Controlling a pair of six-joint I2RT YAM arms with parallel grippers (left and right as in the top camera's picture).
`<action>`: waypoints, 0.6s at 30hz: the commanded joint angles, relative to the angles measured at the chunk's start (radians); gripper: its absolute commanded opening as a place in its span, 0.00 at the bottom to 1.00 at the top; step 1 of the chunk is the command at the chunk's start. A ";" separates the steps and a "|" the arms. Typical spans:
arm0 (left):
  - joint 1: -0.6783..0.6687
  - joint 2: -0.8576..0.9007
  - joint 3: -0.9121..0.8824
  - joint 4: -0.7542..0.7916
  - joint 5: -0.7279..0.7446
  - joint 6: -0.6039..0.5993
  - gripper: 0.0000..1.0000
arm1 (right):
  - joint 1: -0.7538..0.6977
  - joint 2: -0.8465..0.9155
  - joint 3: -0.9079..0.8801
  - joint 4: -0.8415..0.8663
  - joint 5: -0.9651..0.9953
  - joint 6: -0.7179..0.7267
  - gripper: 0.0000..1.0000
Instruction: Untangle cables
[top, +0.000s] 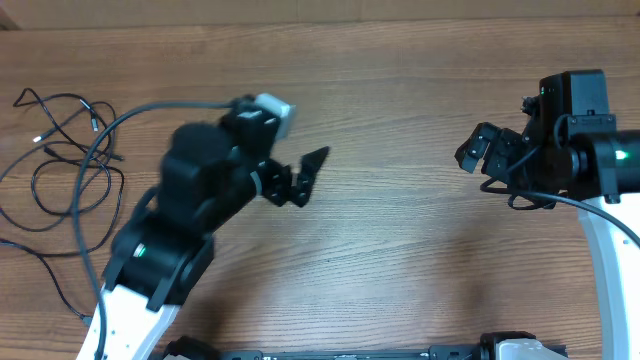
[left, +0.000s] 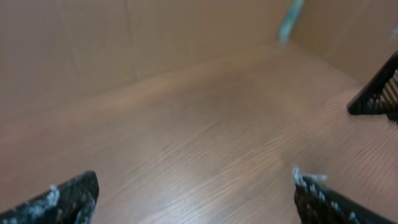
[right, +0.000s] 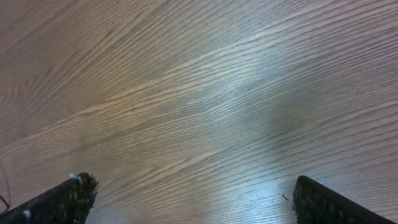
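Observation:
The cables (top: 62, 150) lie in a loose tangle of thin black loops at the table's far left, with small pale plug ends near the top of the tangle. One strand (top: 50, 270) trails down towards the front edge. My left gripper (top: 306, 178) hangs open over bare wood, well to the right of the tangle and pointing right. In the left wrist view the left gripper (left: 196, 200) holds nothing between its fingertips (left: 69, 198). My right gripper (top: 478, 165) is open at the right side, facing left. The right wrist view shows only wood under the right gripper (right: 196, 199). Neither wrist view shows the tangle.
The left arm's thick black wire (top: 110, 130) arcs over the right part of the tangle. A cardboard wall (left: 124, 43) stands behind the table. The right gripper's finger (left: 376, 93) shows at the right edge of the left wrist view.

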 joint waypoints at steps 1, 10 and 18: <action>0.059 -0.111 -0.140 0.129 0.059 0.071 1.00 | 0.001 -0.005 0.021 0.002 0.002 0.002 1.00; 0.201 -0.393 -0.529 0.512 0.214 0.057 1.00 | 0.001 -0.005 0.021 0.002 0.002 0.002 1.00; 0.227 -0.644 -0.815 0.805 0.128 -0.012 1.00 | 0.001 -0.005 0.021 0.002 0.003 0.002 1.00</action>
